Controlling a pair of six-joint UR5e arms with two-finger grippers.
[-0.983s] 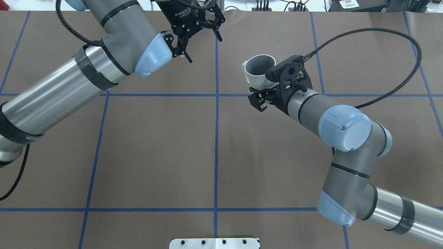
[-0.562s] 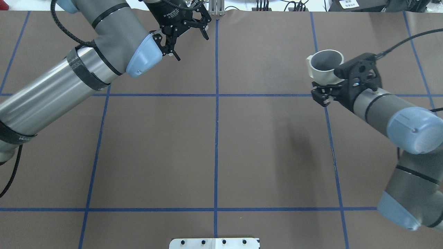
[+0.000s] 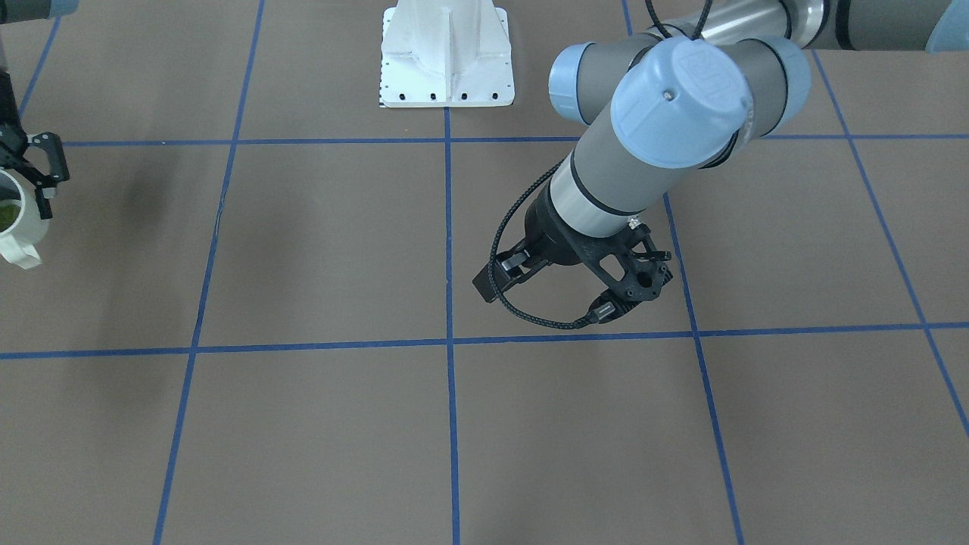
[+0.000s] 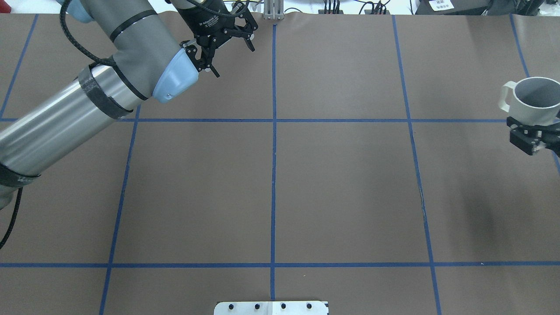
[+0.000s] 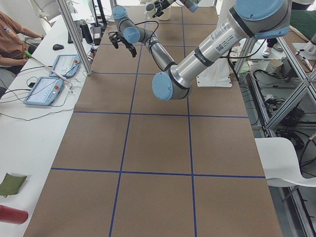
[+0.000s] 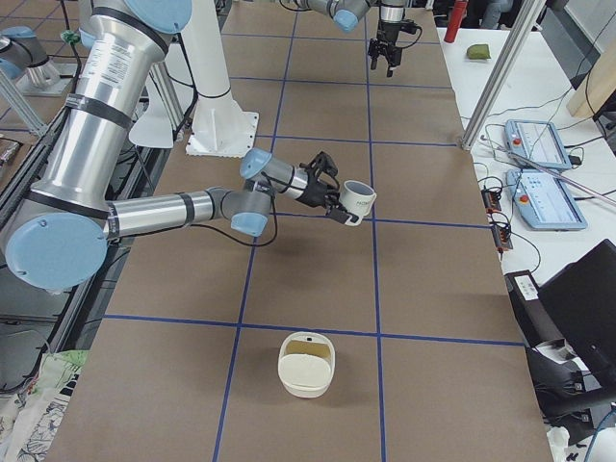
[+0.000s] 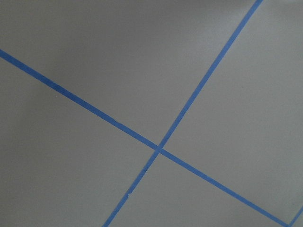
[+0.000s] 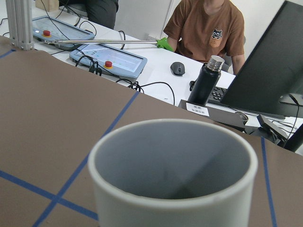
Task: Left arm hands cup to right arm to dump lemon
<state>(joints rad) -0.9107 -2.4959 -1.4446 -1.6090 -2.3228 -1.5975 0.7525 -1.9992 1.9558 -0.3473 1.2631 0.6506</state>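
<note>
We see the cup (image 4: 531,99) at the far right side of the table (image 4: 341,183), up in the air with its open top facing up. Its handle sticks out toward the middle of the table. In the front view a bit of green shows inside it, and that is the lemon (image 3: 7,215). The right wrist camera looks over the cup's rim, and there the bottom is too dark for us to pick the lemon out.

The right gripper (image 4: 530,127) has the cup. Its two fingers hold the cup's body from opposite sides. A soft dark shadow lies on the brown table below.

The left gripper (image 4: 234,60) is well away, near the far edge of the table on the other side. Its fingers are spread wide apart and there is nothing in them. Its wrist camera looks down on bare table where two blue tape lines (image 7: 158,150) cross.

In the right side view a cream basket (image 6: 306,364) sits on the table, apart from the cup and closer to that camera.

Past the table, a person (image 8: 208,28) in a brown shirt sits at a white desk, with a black bottle (image 8: 204,82) close by.
</note>
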